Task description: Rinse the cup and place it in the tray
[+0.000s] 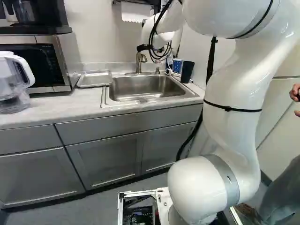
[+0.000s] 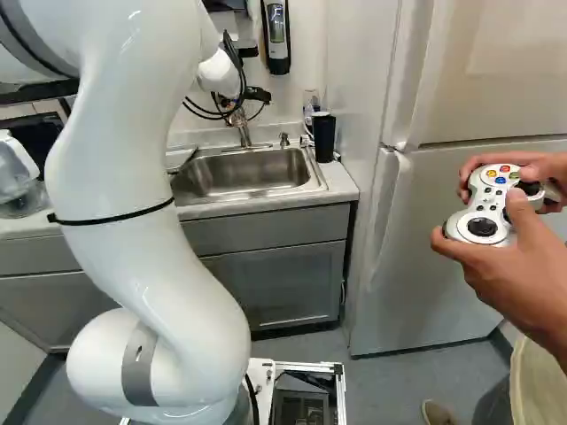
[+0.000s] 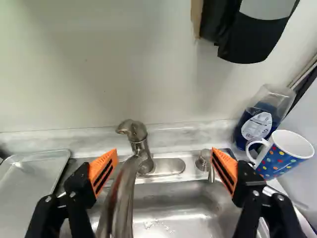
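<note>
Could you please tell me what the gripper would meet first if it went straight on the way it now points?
Most likely the faucet: it shows between the open fingers of the gripper, with the wall beyond it. Depth is unclear, though, so the gripper might pass over the faucet instead.

A pale surface point(image 1: 51, 110) is carrying a clear pitcher point(image 1: 13, 84) in front of a microwave point(image 1: 60, 56), a metal tray point(image 1: 95, 78) lying between the microwave and an inset sink point(image 1: 145, 89), while a polka-dotted mug point(image 3: 283, 154), a bottle of blue liquid point(image 3: 258, 121) and a dark tumbler point(image 1: 186, 71) are standing near the sink's back corner.
</note>
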